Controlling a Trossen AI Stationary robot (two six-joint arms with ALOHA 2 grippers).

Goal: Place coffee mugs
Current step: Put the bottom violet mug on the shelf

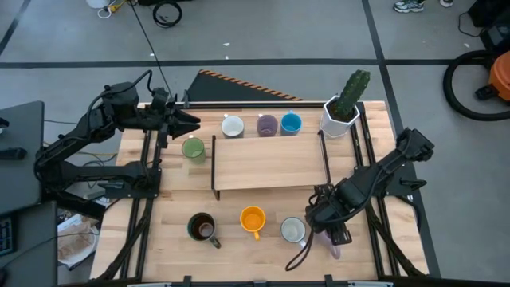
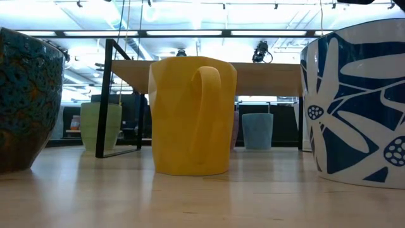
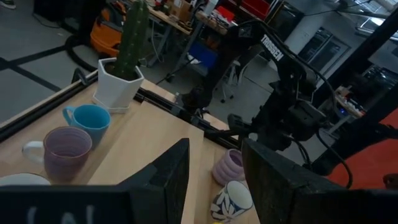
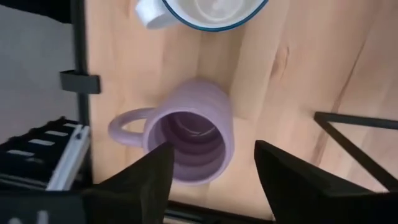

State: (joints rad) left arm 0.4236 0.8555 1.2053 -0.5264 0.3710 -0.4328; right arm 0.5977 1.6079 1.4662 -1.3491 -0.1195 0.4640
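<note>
Tall lavender mug (image 1: pixel 332 243) — mostly hidden under the right gripper (image 1: pixel 335 234) in the high view. Dark mug (image 2: pixel 25 101) and blue-patterned mug (image 2: pixel 357 104) — cut by low-view edges. White mug (image 3: pixel 18 180) — only rim visible, left wrist view.

white faceted planter (image 1: pixel 338 121) with green cactus (image 1: pixel 353 90) at table's (image 1: pixel 263 255) far right corner; wooden shelf (image 1: pixel 269 163) mid-table.

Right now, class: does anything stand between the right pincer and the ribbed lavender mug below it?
Nothing visible does. The right pincer hangs open straight over the ribbed lavender mug, its fingers well above the rim. The patterned white mug stands beside it, clear of the gap.
</note>
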